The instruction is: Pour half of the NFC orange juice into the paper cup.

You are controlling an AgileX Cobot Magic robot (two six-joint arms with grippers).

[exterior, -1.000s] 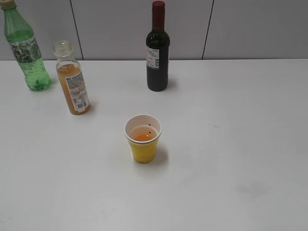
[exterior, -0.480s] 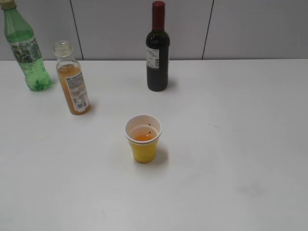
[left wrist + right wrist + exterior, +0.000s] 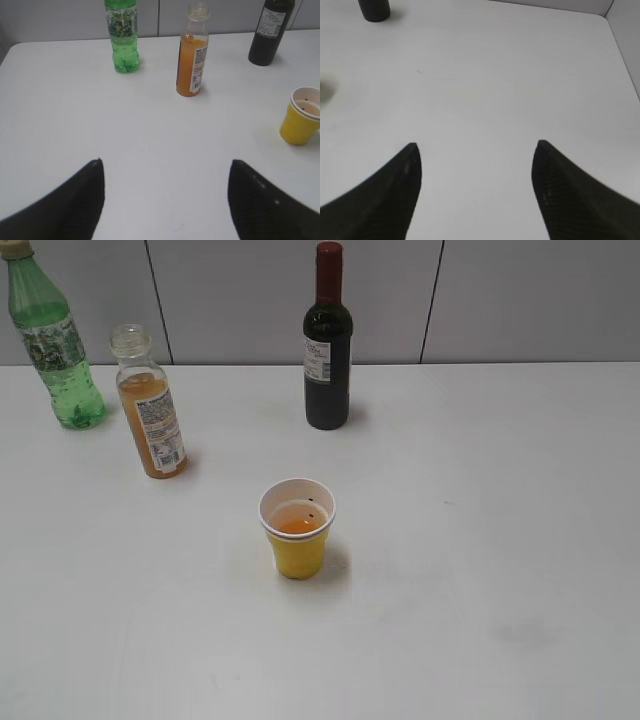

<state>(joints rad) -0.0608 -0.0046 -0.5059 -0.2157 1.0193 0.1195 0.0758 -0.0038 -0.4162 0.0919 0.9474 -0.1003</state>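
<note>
Standing upright and uncapped on the white table [image 3: 480, 540], left of the middle in the exterior view: the orange juice bottle [image 3: 150, 405], about two-thirds full, white label turned toward the right. Just behind it and further left, near the back wall, the green soda bottle [image 3: 52, 340]. Well apart to the right, also near the wall, the dark wine bottle [image 3: 327, 340] with its red cap. Nearer the camera, between the juice and the wine, the yellow paper cup [image 3: 297, 528], upright, holding a shallow pool of orange liquid at its bottom, touching nothing else. Seen from the left wrist: the left gripper [image 3: 165, 195] hung high over bare table, fingers spread wide, nothing between them, with the juice bottle ahead and the cup off to the right edge. Seen from the right wrist: the right gripper [image 3: 475, 185] likewise spread wide and empty over bare table, only the wine bottle's base showing at the upper left corner. Neither gripper visible in the exterior view; both well apart from the bottle and cup.
</note>
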